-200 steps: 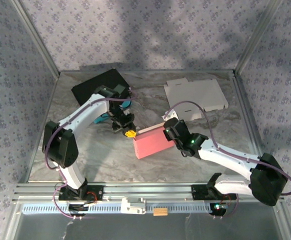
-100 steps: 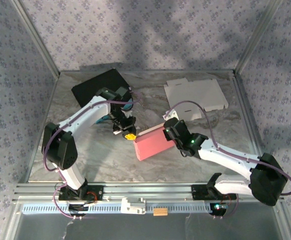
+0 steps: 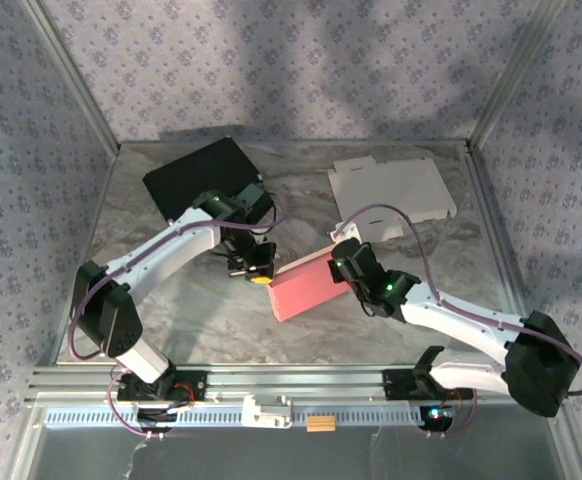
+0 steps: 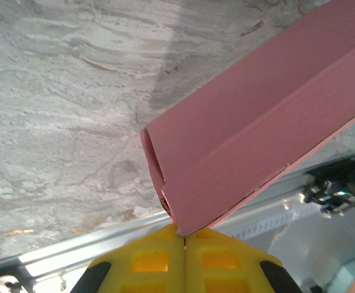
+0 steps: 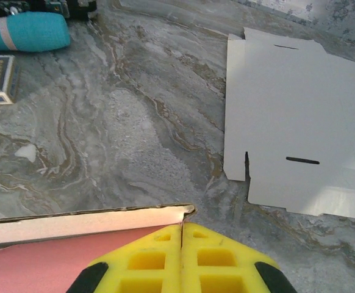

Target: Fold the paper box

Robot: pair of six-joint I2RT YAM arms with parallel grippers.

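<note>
Pink card makes up the task's thing: the pink box (image 3: 306,285) lies about mid-counter, between the two arms, tilted so its far right corner points towards the back. It already reads as a shallow, hollow body with walls raised and a top face over them, so I judge the main creases to be made. The end facing the left gripper (image 4: 183,241) is open, its raw edge showing in the left wrist view. Closing and tucking that end, and probably squaring the body, looks like what is left.

The left gripper's jaws are fully closed, and the box's far left corner runs straight into the seam between them. It looks pinched there, though a bare touch cannot be ruled out. The right gripper (image 5: 182,235) has its jaws closed too, with the corner of the box's pale upper edge entering their seam in the same way.

Nothing shows inside the pink box through the open end; the hollow looks empty as far as the view reaches. A white box blank (image 3: 391,190) lies flat and unfolded on the counter (image 3: 221,320) at the far right, well apart. A black case (image 3: 196,170) sits at the far left, with a teal object (image 5: 25,32) near it
</note>
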